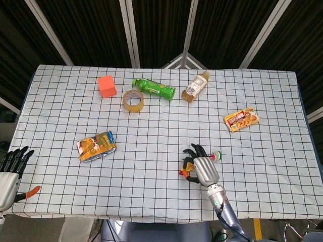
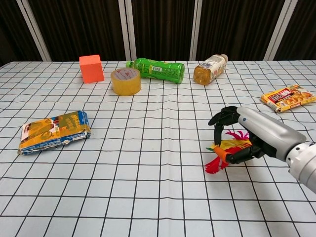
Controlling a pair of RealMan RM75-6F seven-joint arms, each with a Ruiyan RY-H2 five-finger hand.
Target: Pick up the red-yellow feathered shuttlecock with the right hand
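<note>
Right hand arched over red-yellow shuttlecock on tablecloth: fingers curled around feathers, thumb beneath, closure uncertain. Long axis runs left-right under your palm. Left hand well apart, fingers spread.

Feathered shuttlecock — checked cloth table

Right hand covers most of the shuttlecock from above; only feather tips and one end show. Fingertip contact cannot be told. Left hand cut by the head view's left edge. Snack pack print too small to read.
</note>
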